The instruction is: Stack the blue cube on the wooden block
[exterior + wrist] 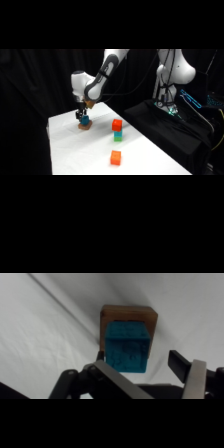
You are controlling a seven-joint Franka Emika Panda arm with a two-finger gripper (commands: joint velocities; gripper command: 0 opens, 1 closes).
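- Blue cube (127,346) sitting on top of the wooden block (129,315), seen from the wrist with the brown edge of the block showing beyond and beside the cube.
- Cube set a little off-centre on the block, more brown showing at the far side and the right than at the left.
- Gripper (141,363) spread apart around the cube: left finger close against the cube's near-left corner, right finger (180,364) standing clear of the cube's right face with white table showing in the gap.
- Whether the left finger actually touches the cube: cannot tell.
- From the side, gripper (82,116) low over the far-left part of the white table (80,150), directly above the cube (85,120) and block (85,126).
- Elsewhere on the table: an orange cube (117,125) stacked on a blue cube on a green cube (117,136) near the middle, well apart from the block.
- A second orange cube (115,158) alone nearer the front edge, apart from that stack.
- Dark curtain behind the table, and the arm's white base (175,70) at the upper right.
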